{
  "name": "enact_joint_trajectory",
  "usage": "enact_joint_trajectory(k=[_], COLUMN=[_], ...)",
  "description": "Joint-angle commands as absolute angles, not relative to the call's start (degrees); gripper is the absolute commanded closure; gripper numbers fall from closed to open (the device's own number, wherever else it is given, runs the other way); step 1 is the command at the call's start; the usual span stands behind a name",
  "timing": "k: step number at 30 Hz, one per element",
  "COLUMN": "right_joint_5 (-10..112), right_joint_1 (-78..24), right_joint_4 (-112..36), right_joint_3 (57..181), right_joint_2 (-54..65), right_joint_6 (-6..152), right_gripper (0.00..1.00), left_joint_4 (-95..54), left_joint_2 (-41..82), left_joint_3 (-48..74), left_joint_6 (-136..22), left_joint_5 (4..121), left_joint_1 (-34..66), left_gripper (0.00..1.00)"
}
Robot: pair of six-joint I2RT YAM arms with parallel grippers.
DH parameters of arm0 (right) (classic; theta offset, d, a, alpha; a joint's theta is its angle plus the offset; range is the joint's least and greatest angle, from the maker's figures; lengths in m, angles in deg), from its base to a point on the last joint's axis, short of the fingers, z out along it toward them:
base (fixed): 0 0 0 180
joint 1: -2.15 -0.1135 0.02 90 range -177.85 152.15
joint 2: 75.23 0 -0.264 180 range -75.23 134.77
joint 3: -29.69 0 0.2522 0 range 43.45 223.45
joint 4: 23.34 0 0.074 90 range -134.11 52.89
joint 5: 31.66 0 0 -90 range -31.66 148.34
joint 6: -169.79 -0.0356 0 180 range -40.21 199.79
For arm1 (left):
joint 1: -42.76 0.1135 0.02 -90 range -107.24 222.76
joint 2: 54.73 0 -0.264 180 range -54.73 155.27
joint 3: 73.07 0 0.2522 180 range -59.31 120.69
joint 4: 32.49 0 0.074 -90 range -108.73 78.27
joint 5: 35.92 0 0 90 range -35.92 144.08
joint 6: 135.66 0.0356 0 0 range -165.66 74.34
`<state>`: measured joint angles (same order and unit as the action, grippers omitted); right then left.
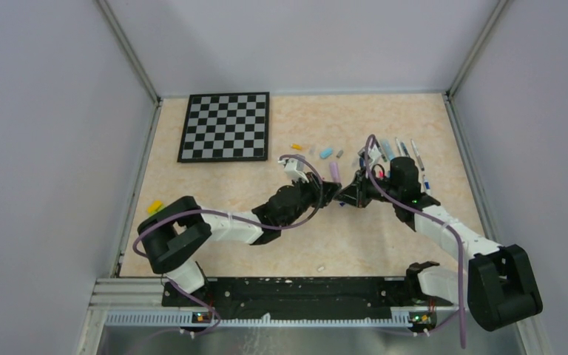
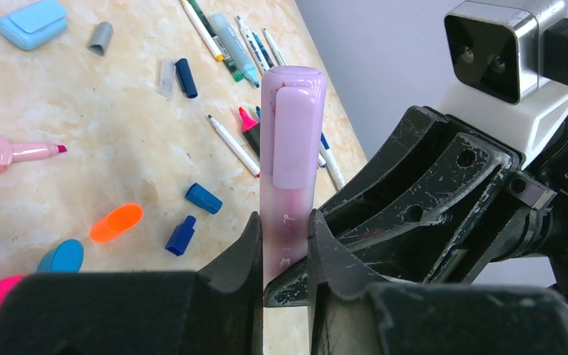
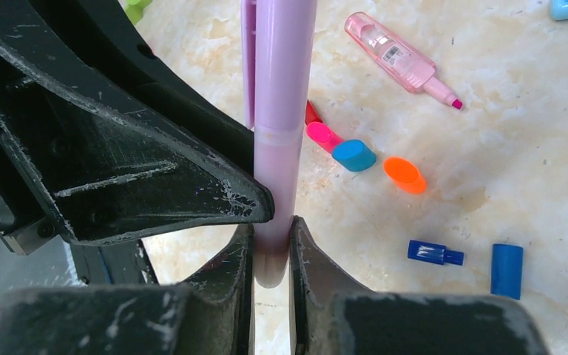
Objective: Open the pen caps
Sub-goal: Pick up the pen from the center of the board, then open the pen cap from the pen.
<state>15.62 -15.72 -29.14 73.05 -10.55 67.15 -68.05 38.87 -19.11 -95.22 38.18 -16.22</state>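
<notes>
left gripper (image 2: 285, 240) and right gripper (image 3: 271, 248) both clamp the lilac pen (image 3: 275, 177) by its barrel mid-table (image 1: 384, 244) – lilac cap (image 2: 294, 126) still on – with loose caps (image 1: 326, 152) and loose pens (image 1: 403, 148) crowding just behind toward the right wall (image 1: 532, 111), checkerboard (image 1: 225, 126) far left

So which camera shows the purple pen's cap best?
The left wrist view: the lilac cap shows whole, with its clip facing the camera. The right wrist view sees the cap side-on, cut off at the top. The top view shows the cap only as a tiny speck.
</notes>
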Motion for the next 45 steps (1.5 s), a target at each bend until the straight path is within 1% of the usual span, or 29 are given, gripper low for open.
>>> enact_joint_trajectory(k=[1, 2, 3, 6, 9, 10, 11, 14, 16, 20, 24, 29, 33, 36, 39, 40, 45], right_joint_5=[15.27, 14.64, 14.08, 9.71, 5.36, 3.99, 2.62, -0.72, -3.21, -6.07, -10.39, -15.0, -15.92, -16.44, -16.55, -16.52, -16.54], right_joint_1=[-16.23, -16.05, -15.68, -13.97, -12.55, -12.19, -11.76, -11.01, -10.98, -11.01, -10.99, -11.7, -13.04, -13.76, -14.36, -14.44, -14.77], right_joint_4=[-27.6, -27.98, -28.68, -32.14, -35.7, -36.79, -38.2, -43.12, -47.06, -56.14, -63.71, -70.0, -72.56, -73.94, -74.36, -74.36, -74.49], right_joint_3=[74.99, 75.31, 75.61, 76.92, 77.99, 78.32, 78.61, 79.91, 80.86, 82.46, 84.4, 85.33, 85.84, 86.3, 86.43, 86.43, 86.51], right_joint_2=[-11.38, -11.39, -11.49, -11.55, -11.87, -11.9, -12.02, -12.0, -11.86, -11.16, -9.93, -8.27, -6.85, -5.93, -5.54, -5.34, -4.9], right_joint_6=[70.73, 71.74, 72.83, 78.13, 84.5, 86.16, 87.4, 92.78, 97.35, 107.09, 115.1, 121.0, 123.23, 124.35, 124.62, 124.62, 124.62], right_gripper=[0.99, 1.0, 1.0, 1.0, 1.0, 1.0, 1.0, 1.0, 1.0, 1.0, 1.0, 1.0, 1.0, 1.0, 1.0, 1.0, 1.0], left_joint_4=[-73.33, -73.74, -73.9, -75.09, -73.77, -73.24, -72.89, -71.81, -70.74, -69.93, -72.15, -81.77, -89.74, -93.82, -95.67, -96.44, -98.86], left_joint_2=[35.8, 34.85, 33.78, 29.12, 22.97, 20.66, 18.61, 12.63, 9.64, 7.59, 10.62, 18.49, 24.77, 28.09, 30.94, 31.67, 34.68], left_joint_3=[-19.37, -19.84, -20.99, -24.69, -28.78, -30.14, -31.48, -34.86, -36.19, -36.75, -35.68, -33.12, -31.41, -30.5, -29.47, -29.13, -27.66], left_joint_6=[-94.66, -93.56, -92.33, -87.91, -81.95, -80.06, -78.18, -74.24, -73.89, -73.05, -75.21, -78.66, -80.35, -81.78, -82.56, -82.98, -84.98], left_joint_5=[40.92, 41.17, 41.2, 41.52, 40.19, 39.5, 39.19, 41.35, 45.49, 64.12, 75.09, 83.24, 87.86, 89.63, 90.93, 91.5, 93.57], left_joint_1=[-17.67, -17.68, -17.58, -17.4, -17.1, -17.05, -16.97, -15.88, -14.21, -8.82, -5.83, -5.23, -5.23, -5.23, -5.23, -5.23, -5.23], left_gripper=[0.73, 0.67, 0.56, 0.33, 0.13, 0.05, 0.02, 0.01, 0.01, 0.01, 0.01, 0.01, 0.01, 0.09, 0.19, 0.23, 0.51])
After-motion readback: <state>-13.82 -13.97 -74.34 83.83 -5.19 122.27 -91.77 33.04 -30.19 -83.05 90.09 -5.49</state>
